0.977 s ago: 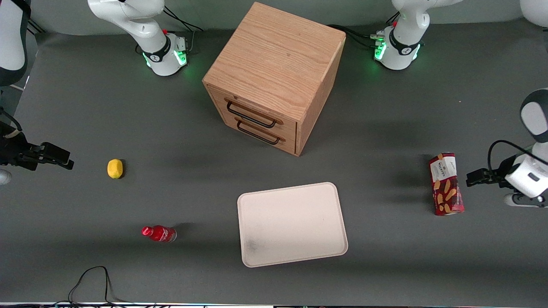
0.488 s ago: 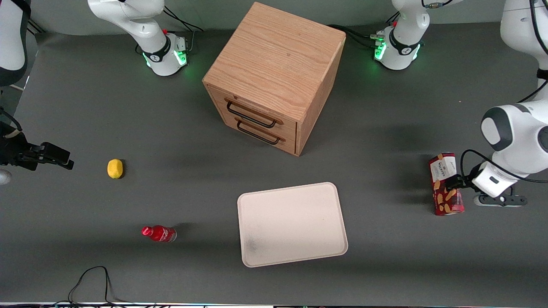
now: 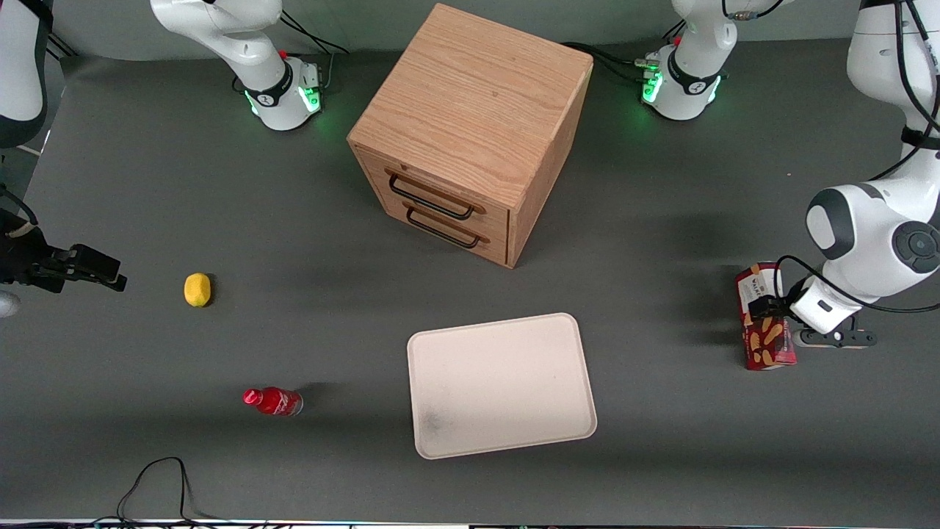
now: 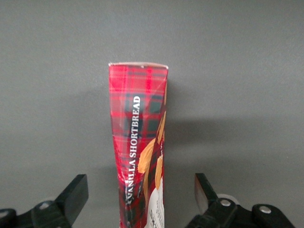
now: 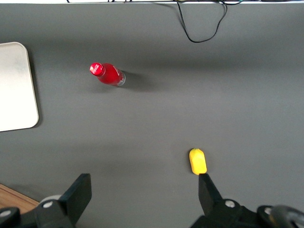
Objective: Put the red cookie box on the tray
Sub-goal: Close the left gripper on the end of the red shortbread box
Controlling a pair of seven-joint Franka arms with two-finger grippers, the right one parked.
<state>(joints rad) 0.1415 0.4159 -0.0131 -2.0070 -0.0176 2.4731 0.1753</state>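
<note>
grey table (image 3: 661,411); red cookie box (image 4: 137,147) between spread jaws

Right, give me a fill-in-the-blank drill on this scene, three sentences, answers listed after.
1. The gripper is open, with one finger on each side of the red cookie ____.
2. The tray lies nearer to the front camera than the wooden ____, whose two drawers are shut.
3. The small bottle lying toward the parked arm's end of the table is ____ in colour.

Missing words: box; cabinet; red
</note>
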